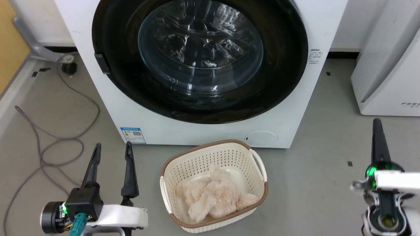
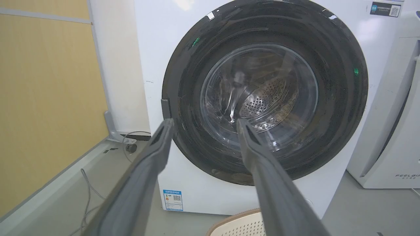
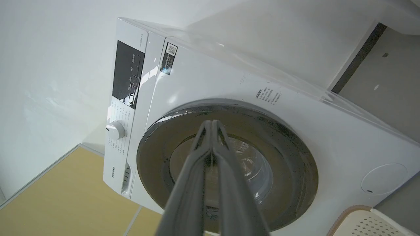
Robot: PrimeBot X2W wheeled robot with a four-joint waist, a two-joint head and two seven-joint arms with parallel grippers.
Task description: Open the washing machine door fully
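The white washing machine [image 1: 203, 131] stands straight ahead, its round glossy black door [image 1: 282, 78] lying flush against the front, glass bowl at centre. A small dark handle tab [image 1: 101, 63] sits on the door's left edge. My left gripper [image 1: 113, 149] hovers open over the floor at lower left, well short of the machine. In the left wrist view its fingers [image 2: 160, 141] frame the door [image 2: 334, 108]. My right gripper [image 1: 377, 124] is at lower right with fingers pressed together, holding nothing; the right wrist view shows it shut [image 3: 211, 123] before the door [image 3: 295, 164].
A cream laundry basket [image 1: 167, 183] holding a fluffy beige cloth [image 1: 213, 193] sits on the floor just before the machine. A second white appliance [image 1: 387, 65] stands at right. Grey cables [image 1: 52, 141] trail over the floor at left, beside a yellow wall panel [image 2: 42, 98].
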